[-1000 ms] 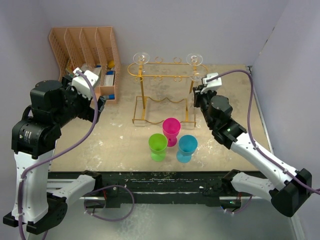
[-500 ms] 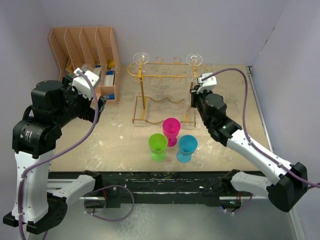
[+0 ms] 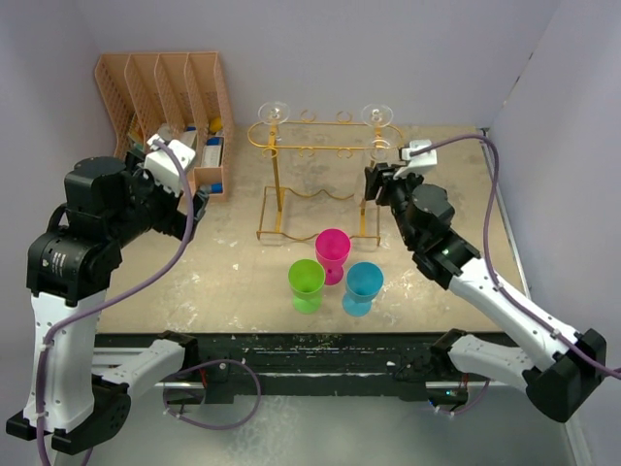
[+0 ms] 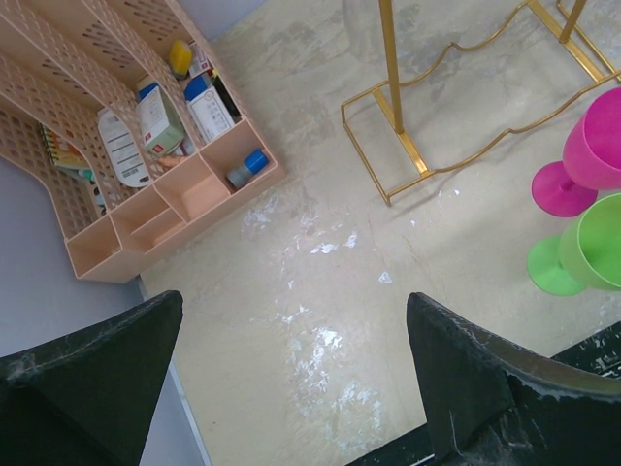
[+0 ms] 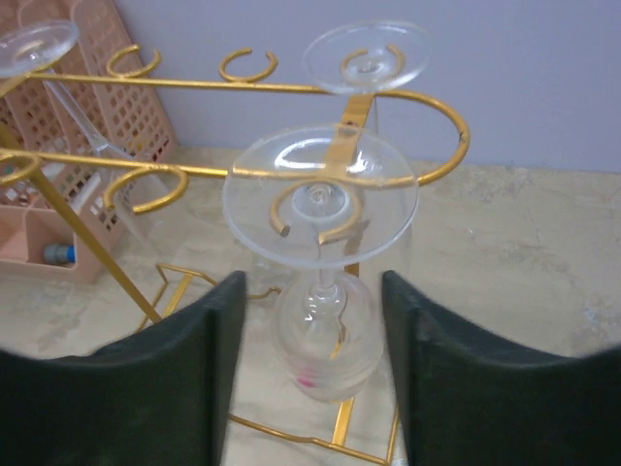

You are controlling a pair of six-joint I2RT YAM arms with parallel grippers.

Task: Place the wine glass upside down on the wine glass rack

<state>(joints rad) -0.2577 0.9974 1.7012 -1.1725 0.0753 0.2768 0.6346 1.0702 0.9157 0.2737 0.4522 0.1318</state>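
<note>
**A:** Where is the wine glass (image 5: pixel 325 335)?

**B:** Upside down at the right end of the wine glass rack (image 5: pixel 194 83). Its foot lies on a near-side ring loop and the bowl hangs below. The right gripper (image 5: pixel 310 379) stands part open with a finger on either side of the bowl, gripping nothing that I can see. The left gripper (image 4: pixel 291 388) is spread wide and empty over the left of the table (image 4: pixel 320 291).

**A:** And the risk?

**B:** Backing out, I judge. A finger clipping the bowl could swing the stem out through the loop's open side. It could also knock it into the second glass (image 5: pixel 367 56) just behind.

**A:** The setting?

**B:** A beige, stone-look top with white scuffs, and pale lilac walls (image 3: pixel 388 49) on three sides. There is a peach organiser (image 4: pixel 107 257) at far left. A pink goblet (image 3: pixel 332 250), a green goblet (image 3: pixel 307 282) and a blue goblet (image 3: pixel 363 283) stand near the centre.
</note>
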